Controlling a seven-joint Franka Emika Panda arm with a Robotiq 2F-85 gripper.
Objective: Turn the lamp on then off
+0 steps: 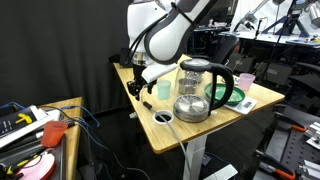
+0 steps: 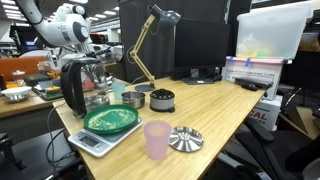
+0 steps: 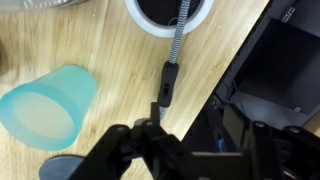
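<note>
Wooden table (image 2: 235, 105), single arm, view-by-view notes.

Lamp (image 2: 141, 40): it stands toward the far side of the table in an exterior view. Its thin brass-coloured stem leans left from the base, then bends right up to a small rounded head, which sits above everything else on the table. The base is just behind a round dark dish with a pale rim (image 2: 160, 100). From the opposite side, the lamp cannot be seen.

My gripper (image 1: 149, 86): it hangs low over the left part of the table, just left of a teal cup (image 1: 163, 88) and well left of the glass kettle (image 1: 195, 90). In the wrist view the fingers come in from the bottom edge, dark and spread apart with nothing between them, so I log the tool as released. It touches neither the lamp nor the cup.

Wrist view: the teal cup lies to the left. A pale-rimmed cable hole is at the top. A straight braided cord (image 3: 178, 42) runs down from the hole to a short black piece (image 3: 165, 85) that lies on the wood just ahead of my fingers. I cannot tell whether either belongs to the lamp.

Near side: a green plate (image 2: 110, 120) sits on a small scale (image 2: 85, 143). A pink cup (image 2: 157, 138) and a ridged silvery disc (image 2: 185, 138) lie to its right.
</note>
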